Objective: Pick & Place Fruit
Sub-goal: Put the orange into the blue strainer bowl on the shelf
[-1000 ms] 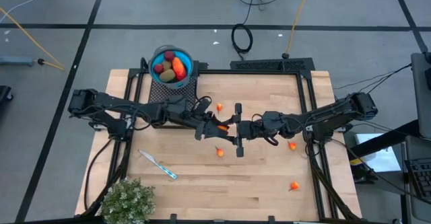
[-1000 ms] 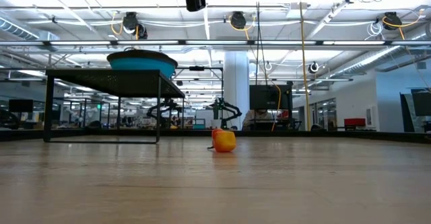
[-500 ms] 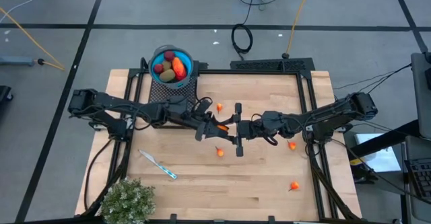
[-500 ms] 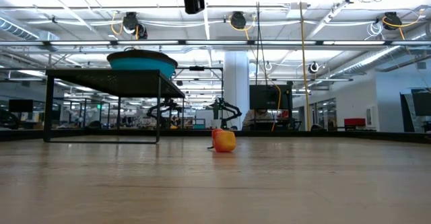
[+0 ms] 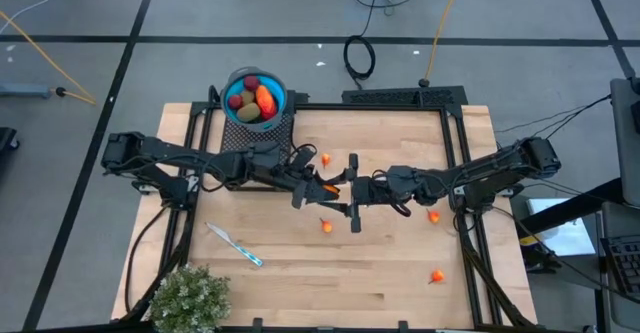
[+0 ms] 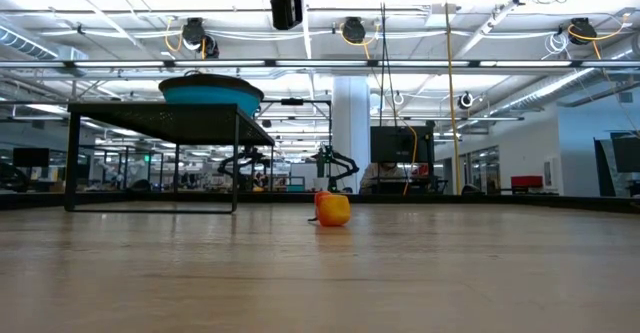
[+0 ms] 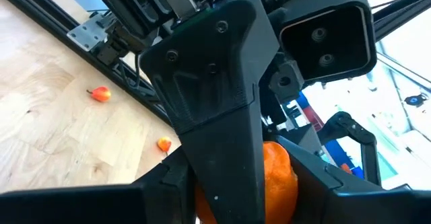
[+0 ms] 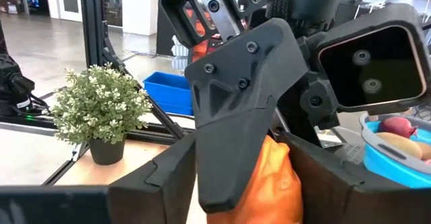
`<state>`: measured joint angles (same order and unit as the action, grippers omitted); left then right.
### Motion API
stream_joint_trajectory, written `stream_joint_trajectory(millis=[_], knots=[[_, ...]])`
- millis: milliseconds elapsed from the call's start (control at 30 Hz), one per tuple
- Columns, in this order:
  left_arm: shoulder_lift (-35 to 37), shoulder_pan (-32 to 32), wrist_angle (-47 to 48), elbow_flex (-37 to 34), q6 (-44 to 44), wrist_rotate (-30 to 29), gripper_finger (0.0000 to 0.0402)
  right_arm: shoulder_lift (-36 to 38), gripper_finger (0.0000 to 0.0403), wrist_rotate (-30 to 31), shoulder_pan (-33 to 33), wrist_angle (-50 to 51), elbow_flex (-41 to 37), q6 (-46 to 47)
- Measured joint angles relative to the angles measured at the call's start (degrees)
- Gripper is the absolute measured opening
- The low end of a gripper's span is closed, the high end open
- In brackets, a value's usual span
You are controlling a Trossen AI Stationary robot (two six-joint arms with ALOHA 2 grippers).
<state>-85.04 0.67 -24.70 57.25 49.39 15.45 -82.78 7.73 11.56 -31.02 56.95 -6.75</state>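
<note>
While both arms reach in from the sides, the left claw (image 5: 318, 186) and the right claw (image 5: 352, 195) meet nose to nose in the middle of the high view, over the wooden table (image 5: 400, 273). An orange fruit (image 5: 330, 187) sits right between them. In the left wrist view this orange fruit (image 7: 279, 183) is squeezed between dark fingers (image 7: 222, 103), and the right wrist view shows the same orange piece (image 8: 273, 183) between fingers (image 8: 242, 96) too. Both claws look partly closed around it, but I cannot tell which one really has hold of it.

More fruit lies loose on the table. One small orange ball (image 5: 326, 159) is just above the claws in the high view, another (image 5: 326, 226) is just below them, one (image 5: 434, 215) is to the right near the right arm, and one (image 5: 437, 276) is at the lower right. The low view shows one orange ball (image 6: 333, 209) resting on the wood.

A blue bowl (image 5: 232, 83) at the upper left, on a black rack at the table's top edge, holds red, orange and brown fruit (image 5: 258, 100). A blue-and-white stick (image 5: 234, 244) and a green plant (image 5: 189, 298) are at the lower left.
</note>
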Motion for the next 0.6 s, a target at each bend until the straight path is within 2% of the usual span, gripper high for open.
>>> stream_joint_trajectory(millis=[300,600], knots=[[0.0,0.0,0.2,0.0,0.2,0.9,0.0154,0.0,0.0244,0.8,1.3,0.9,0.1,1.1],[-0.1,-0.1,0.6,0.0,1.2,2.5,0.0154,3.4,0.0248,7.1,4.0,10.3,0.2,2.7]])
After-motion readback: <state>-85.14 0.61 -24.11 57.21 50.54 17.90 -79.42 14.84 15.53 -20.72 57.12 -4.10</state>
